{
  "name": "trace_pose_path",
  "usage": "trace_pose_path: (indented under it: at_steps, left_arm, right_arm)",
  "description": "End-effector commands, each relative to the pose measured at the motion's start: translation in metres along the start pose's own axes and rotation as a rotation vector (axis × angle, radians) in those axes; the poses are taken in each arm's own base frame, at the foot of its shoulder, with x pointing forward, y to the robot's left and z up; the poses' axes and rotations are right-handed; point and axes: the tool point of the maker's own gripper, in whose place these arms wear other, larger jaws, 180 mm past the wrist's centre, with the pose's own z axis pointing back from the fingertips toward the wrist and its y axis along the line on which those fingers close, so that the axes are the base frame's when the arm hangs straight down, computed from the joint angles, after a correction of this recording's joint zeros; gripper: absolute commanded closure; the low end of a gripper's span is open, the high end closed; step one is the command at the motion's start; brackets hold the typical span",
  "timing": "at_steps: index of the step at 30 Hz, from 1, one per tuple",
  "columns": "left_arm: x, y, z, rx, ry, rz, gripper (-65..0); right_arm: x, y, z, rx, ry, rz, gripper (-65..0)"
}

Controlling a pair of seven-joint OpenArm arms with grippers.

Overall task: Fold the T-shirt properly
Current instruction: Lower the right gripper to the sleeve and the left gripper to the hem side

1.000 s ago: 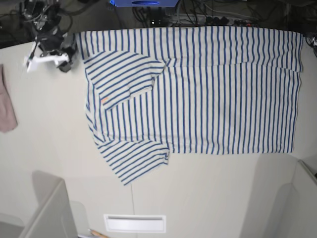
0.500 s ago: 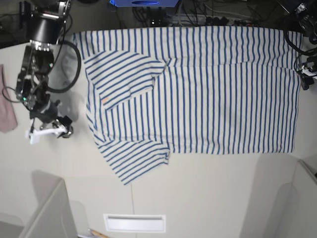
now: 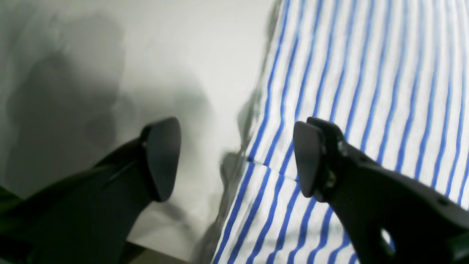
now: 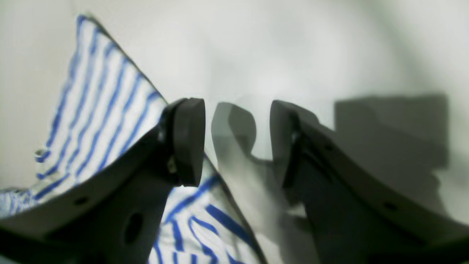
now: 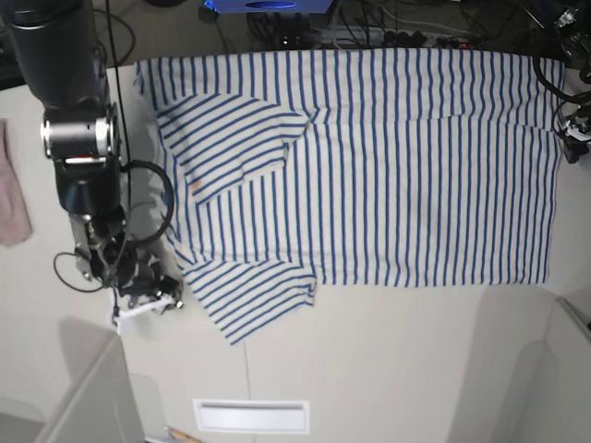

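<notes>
Dropping in: right gripper [image 5: 148,300] now beside the lower sleeve, jaws parted, empty | left gripper [image 3: 234,161] straddles the hem edge, open, gripping nothing | T-shirt [image 5: 369,166] flat on table [image 5: 388,351] | grabs look imminent

Left gripper [image 5: 574,138]: mostly cut off by the base view's right edge; jaw state unreadable there.
Right gripper [image 5: 148,297]: small in the base view, fingertips hard to separate.
T-shirt [image 5: 388,166]: blurred in both wrist views; neckline not discernible in any view.
Pink cloth [image 5: 11,198]: cut off by the base view's left edge.
Cables [image 5: 388,35]: dark tangle along the top edge, details indistinct.
</notes>
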Motion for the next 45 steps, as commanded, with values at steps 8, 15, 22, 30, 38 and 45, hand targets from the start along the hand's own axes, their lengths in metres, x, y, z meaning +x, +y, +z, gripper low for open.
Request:
trace_pose_path:
  at_steps: [8, 15, 22, 30, 38, 45]
  left_arm:
    - [0.009, 0.011, 0.000, 0.008, -0.020, -0.004, -44.8]
    - [0.014, 0.009, -0.001, 0.005, -0.033, 0.001, -44.8]
    - [0.014, 0.009, -0.001, 0.005, -0.033, 0.001, -44.8]
    - [0.014, 0.009, -0.001, 0.004, -0.032, 0.000, -44.8]
    - [0.045, 0.009, -0.013, 0.077, -0.049, -0.051, -44.8]
    - [0.098, -0.009, -0.061, 0.091, -0.002, -0.109, -44.8]
  right_arm:
    - [0.022, 0.038, -0.004, 0.048, 0.002, 0.108, -27.3]
    - [-0.004, 0.057, -0.014, 0.050, 0.067, 0.201, -27.3]
    - [-0.006, 0.053, -0.015, 0.035, 0.075, 0.201, -26.4]
    - [-0.008, 0.053, -0.015, 0.035, 0.079, 0.202, -13.2]
    - [-0.013, 0.050, -0.016, 0.017, 0.097, 0.245, 0.0]
    - [-0.012, 0.048, -0.017, -0.014, 0.091, 0.233, 0.0]
